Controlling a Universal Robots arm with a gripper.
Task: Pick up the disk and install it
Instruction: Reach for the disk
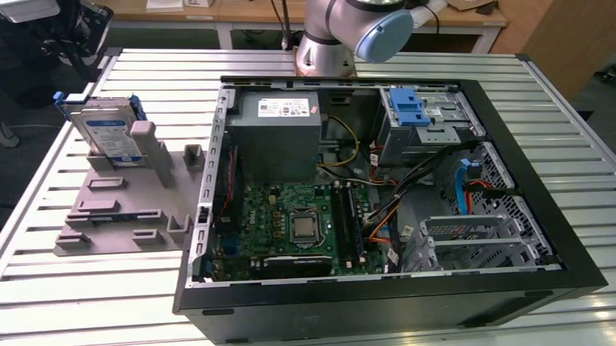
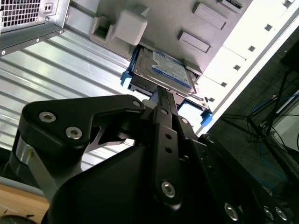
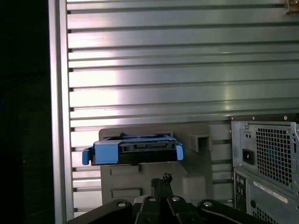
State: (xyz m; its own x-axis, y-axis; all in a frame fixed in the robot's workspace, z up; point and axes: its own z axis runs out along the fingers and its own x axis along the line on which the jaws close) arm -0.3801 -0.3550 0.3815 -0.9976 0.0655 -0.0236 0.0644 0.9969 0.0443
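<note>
- The disk [image 1: 104, 133] stands on edge in a slot of the grey holder [image 1: 125, 209], at the exterior view's left. It is well apart from the open computer case [image 1: 539, 288].
- Its blue-and-white label faces outward. The blue carrier frame runs along its edges.
- The holder lies flat on the slatted metal counter [image 1: 115, 288], just beside the case.
- In the first wrist view, the pincer [image 3: 161, 181] has its fingers brought together and holds nothing. Its tip points toward the disk [image 3: 133, 150], which sits upright in the holder [image 3: 140, 172].
- In the second wrist view, the pincer [image 2: 161, 93] tip lies close to the lower edge of the disk [image 2: 163, 70]. Whether the two touch cannot be told.
- Inside the case, the drive bay [image 1: 414, 108] with its blue latch sits at the far side. The grey power-supply box [image 1: 277, 137] is next to it, toward the exterior view's left.
- The green motherboard [image 1: 288, 223] lies on the case floor, on the near side of the power-supply box.
</note>
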